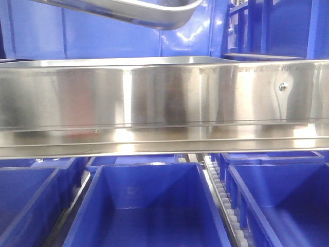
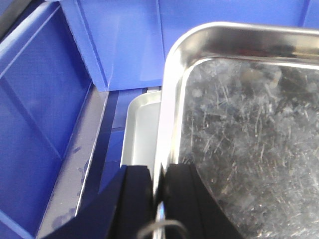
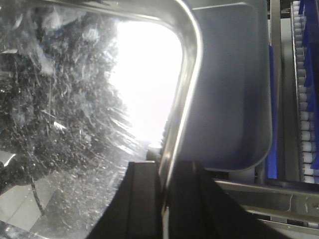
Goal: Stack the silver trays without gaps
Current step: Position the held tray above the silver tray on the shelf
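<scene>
Your left gripper [image 2: 158, 172] is closed narrowly on the rim of the upper tray [image 2: 249, 124]; one black finger [image 2: 134, 194] is outside the rim and the other is inside. Your right gripper [image 3: 163, 167] pinches the rim of the same tray [image 3: 65, 124] in the same way, with the thin steel edge between its two fingers. In the front view this tray [image 1: 154, 15] hangs at the top of the picture, with one end lower than the other, in front of the blue wall. The lower tray [image 2: 142, 129] lies under it on the shelf, and part of it shows past the held rim in both wrist views [image 3: 229, 84]. The front view shows blue wall between the two trays, so they are apart and not yet nested. The long steel rail [image 1: 164, 103] crosses the front view just below the lower tray. Nearer to you, under the rail, are the blue bins [image 1: 149, 206], and a line of white rollers [image 1: 223, 200] runs between two of them.
</scene>
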{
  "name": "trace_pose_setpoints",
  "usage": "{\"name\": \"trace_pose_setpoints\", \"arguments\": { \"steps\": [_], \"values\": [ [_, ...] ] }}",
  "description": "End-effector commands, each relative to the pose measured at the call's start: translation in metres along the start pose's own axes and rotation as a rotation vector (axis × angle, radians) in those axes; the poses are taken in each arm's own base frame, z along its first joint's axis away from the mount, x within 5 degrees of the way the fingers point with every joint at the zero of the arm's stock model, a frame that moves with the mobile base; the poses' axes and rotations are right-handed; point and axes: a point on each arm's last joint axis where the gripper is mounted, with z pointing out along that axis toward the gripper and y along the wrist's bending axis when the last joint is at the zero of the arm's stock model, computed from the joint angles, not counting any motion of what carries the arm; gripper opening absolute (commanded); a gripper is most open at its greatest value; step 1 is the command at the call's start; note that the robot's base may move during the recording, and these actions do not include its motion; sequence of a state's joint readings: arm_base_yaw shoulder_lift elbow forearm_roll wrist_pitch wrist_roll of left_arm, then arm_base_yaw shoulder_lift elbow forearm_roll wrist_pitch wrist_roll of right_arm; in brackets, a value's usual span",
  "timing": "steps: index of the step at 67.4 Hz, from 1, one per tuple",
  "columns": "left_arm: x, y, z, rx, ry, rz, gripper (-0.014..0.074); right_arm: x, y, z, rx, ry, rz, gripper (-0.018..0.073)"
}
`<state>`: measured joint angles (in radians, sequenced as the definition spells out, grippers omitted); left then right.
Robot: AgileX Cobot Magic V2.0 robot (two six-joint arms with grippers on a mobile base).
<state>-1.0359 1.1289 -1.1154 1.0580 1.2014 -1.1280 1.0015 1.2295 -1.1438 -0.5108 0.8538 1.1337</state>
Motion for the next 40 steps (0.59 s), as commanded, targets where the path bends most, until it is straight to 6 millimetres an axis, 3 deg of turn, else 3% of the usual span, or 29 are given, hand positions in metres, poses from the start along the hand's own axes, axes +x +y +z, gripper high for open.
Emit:
{"name": "trace_pose_setpoints", "arguments": {
  "steps": [1, 33, 40],
  "values": [
    [-0.003, -0.012, -0.002, 0.102, -0.030, -0.005, -0.0016, -0.017, 0.038, -0.015, -0.411, -0.192, -0.018, -0.0022],
    [-0.003, -0.013, -0.002, 0.111, -0.033, -0.006, -0.0016, -0.019, 0.042, -0.017, -0.455, -0.215, -0.020, -0.0022],
    [-0.001, -0.015, 0.000, 0.144, 0.001, -0.031, -0.0016, -0.025, 0.032, -0.011, -0.396, -0.220, 0.001, -0.0015]
  ]
}}
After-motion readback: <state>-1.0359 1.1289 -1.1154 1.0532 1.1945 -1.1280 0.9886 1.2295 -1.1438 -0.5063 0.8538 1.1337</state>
